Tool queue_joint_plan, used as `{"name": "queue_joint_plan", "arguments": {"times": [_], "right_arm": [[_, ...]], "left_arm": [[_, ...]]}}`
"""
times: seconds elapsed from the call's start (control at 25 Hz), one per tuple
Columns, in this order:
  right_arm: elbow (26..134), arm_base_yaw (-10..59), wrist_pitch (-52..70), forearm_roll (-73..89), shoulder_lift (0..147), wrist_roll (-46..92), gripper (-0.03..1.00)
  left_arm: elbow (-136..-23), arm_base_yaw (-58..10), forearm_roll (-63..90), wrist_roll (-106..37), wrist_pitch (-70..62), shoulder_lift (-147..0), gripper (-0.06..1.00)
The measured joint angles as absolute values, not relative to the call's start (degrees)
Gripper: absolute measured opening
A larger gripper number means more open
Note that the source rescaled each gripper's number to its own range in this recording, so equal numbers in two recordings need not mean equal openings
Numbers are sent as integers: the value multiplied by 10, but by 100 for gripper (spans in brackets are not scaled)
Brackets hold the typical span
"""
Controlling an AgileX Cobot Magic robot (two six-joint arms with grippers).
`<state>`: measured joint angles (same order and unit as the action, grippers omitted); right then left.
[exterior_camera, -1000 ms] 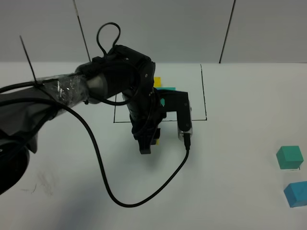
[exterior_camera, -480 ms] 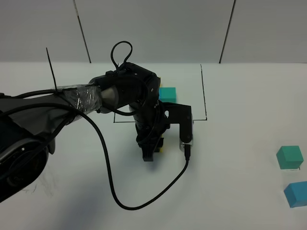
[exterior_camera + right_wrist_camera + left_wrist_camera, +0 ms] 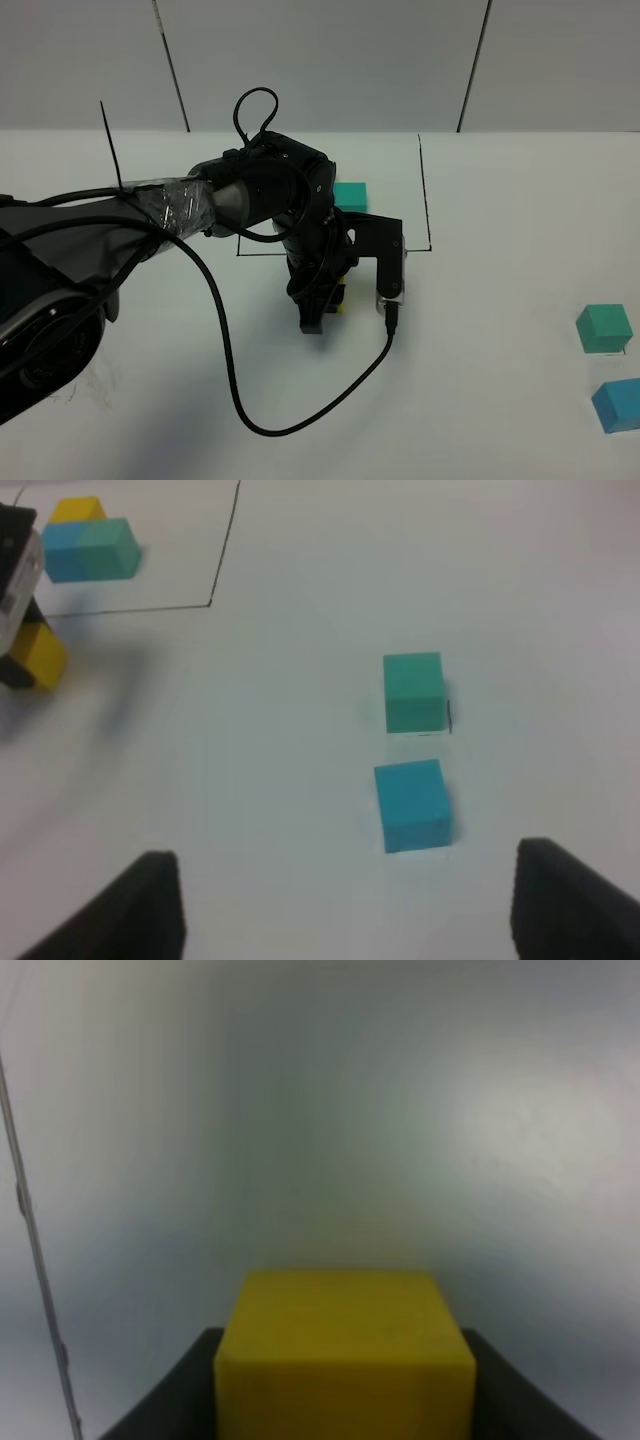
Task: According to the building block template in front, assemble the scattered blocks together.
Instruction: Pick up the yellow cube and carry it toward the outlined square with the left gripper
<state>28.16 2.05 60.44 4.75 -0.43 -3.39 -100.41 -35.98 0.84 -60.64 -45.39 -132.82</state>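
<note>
My left gripper is shut on the yellow scattered cube, just in front of the black frame's front line and low over the table. The left wrist view shows the yellow cube between the dark fingers. The template, a yellow, cyan-blue and teal-green trio, lies inside the black frame; in the high view only its teal cube shows behind the arm. The loose teal-green cube and cyan-blue cube sit at the far right. My right gripper is open, high above the table.
The left arm's black cable loops over the table in front of the gripper. A grey wall runs along the table's back edge. The right wrist view also shows the held yellow cube and the loose teal-green cube.
My left arm has swung and come slightly forward with the yellow cube, uncovering the template's teal cube. The two cubes at the right have not moved.
</note>
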Motion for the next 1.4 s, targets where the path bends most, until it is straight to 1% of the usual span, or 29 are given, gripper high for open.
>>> {"name": "queue_joint_plan", "arguments": {"times": [0.44, 0.6, 0.68, 0.88, 1.0, 1.16, 1.4], "right_arm": [[282, 20, 604, 48, -4, -34, 60], [282, 20, 604, 48, -4, -34, 60], [282, 20, 604, 48, -4, -34, 60], [282, 20, 604, 48, -4, -34, 60], [282, 20, 604, 48, -4, -34, 60], [282, 20, 604, 48, -4, -34, 60], [282, 20, 604, 48, -4, -34, 60]], "left_arm": [[-1008, -360, 25, -627, -467, -1329, 1], [-1008, -360, 35, -599, -464, -1330, 2], [-1008, -360, 37, -583, -456, -1334, 7], [-1007, -360, 37, -567, -453, -1341, 31], [-1007, -360, 37, -565, -453, -1341, 42], [-1011, -360, 37, -564, -460, -1333, 53], [-1069, -360, 37, -522, -536, -1281, 65]]}}
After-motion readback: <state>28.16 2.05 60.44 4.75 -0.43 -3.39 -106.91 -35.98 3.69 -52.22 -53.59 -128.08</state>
